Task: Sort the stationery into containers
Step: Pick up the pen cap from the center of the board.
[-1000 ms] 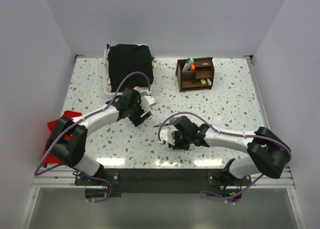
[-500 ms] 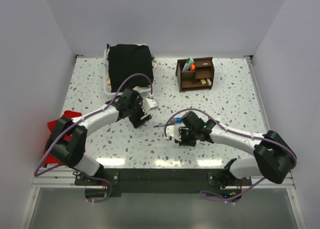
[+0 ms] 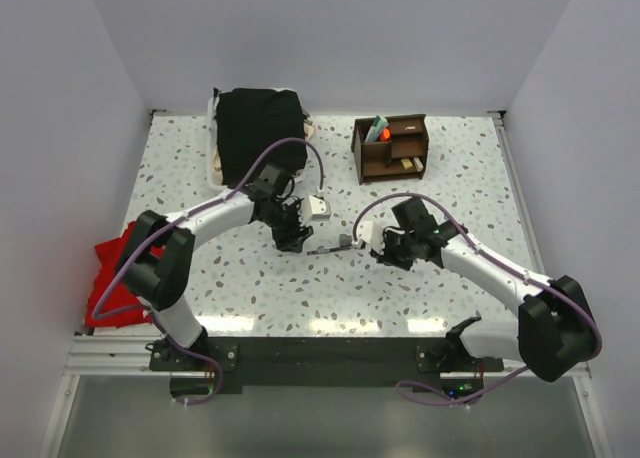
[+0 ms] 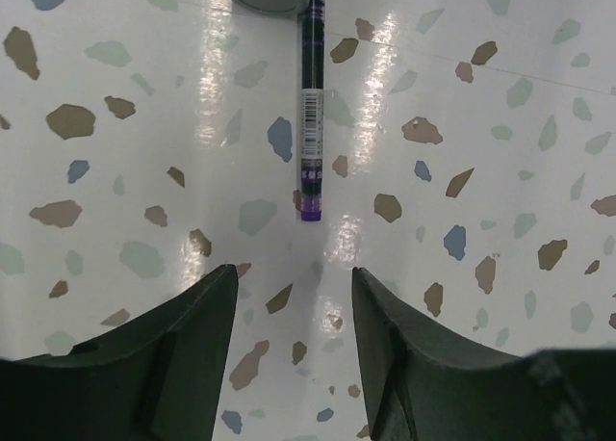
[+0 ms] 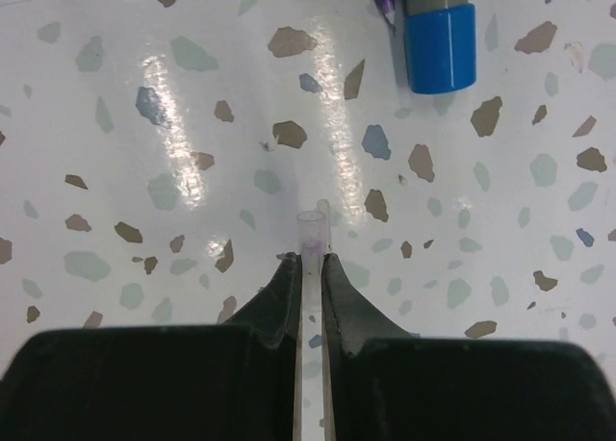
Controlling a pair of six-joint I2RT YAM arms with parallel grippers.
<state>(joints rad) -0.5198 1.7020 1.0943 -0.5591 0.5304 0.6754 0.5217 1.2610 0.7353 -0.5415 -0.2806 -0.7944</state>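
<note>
- Because the slim dark pen [image 4: 310,104], purple at its tip and wrapped by a white barcode label, lies flat on the glossy speckled terrazzo table [image 4: 500,171], I judge it light, stiff and apt to roll. A pinch across the mid-barrel, near the label, should hold it best.
- The left gripper [image 4: 289,292] hangs over the table with its black fingers spread and nothing between them. The pen's tip is just ahead of the gap, lined up with it lengthwise and apart from both fingers.
- The short blue-and-grey cylindrical glue stick lies touching or just beside the pen's far end. Smooth and round, it would probably roll away if nudged.
- The right gripper [image 5: 310,266] is pressed together on a thin clear plastic tube [image 5: 311,231], perhaps a pen cap. It looks brittle, so a light squeeze suits it.
- From above, both arms reach inward and low over the table's middle, wrists bent down, facing each other across the pen.
- The dark brown wooden desk organiser [image 3: 362,158] stands at the far side, well apart, and already holds an orange-capped black marker [image 3: 381,133].
</note>
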